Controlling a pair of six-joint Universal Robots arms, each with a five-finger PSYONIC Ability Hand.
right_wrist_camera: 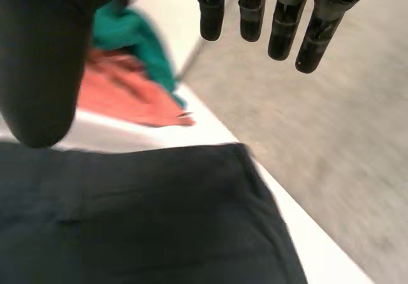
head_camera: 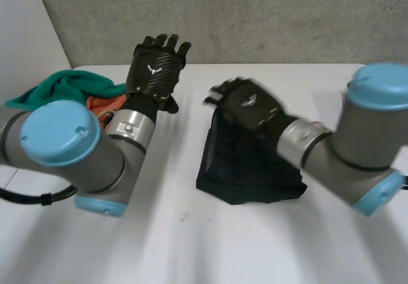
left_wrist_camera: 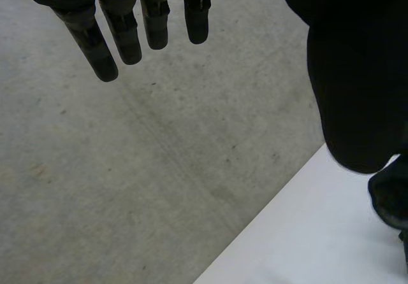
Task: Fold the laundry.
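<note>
The white desk (head_camera: pixel 191 246) carries the dark garment (head_camera: pixel 248 169), which lies flat and folded near the middle, in front of a grey concrete wall (head_camera: pixel 255 16) that stands behind the garment's far end.

The right arm (head_camera: pixel 357 144) reaches in from the garment's near right corner and crosses above that side of it. The left arm (head_camera: pixel 70 150) sits well apart from the garment, on its other side, with bare desk between them.

Past the left arm, farther still from the garment, a green cloth (head_camera: pixel 60 86) lies bunched in a heap. An orange cloth (head_camera: pixel 99 102) is tucked against the green one, on the side nearer the garment. In the right wrist view both lie beyond the garment's far corner, the orange cloth (right_wrist_camera: pixel 124 96) nearer to it than the green cloth (right_wrist_camera: pixel 131 32).

The right hand (head_camera: pixel 245 102) is over the garment's far end, palm down. Its fingers (right_wrist_camera: pixel 284 35) are straight and spread wide, holding nothing. It does not touch the cloth.

The left hand (head_camera: pixel 155 67) is raised above the desk, level with the garment's far end and clear of it. Its fingers (left_wrist_camera: pixel 124 35) are straight and relaxed toward the wall, also holding nothing.
</note>
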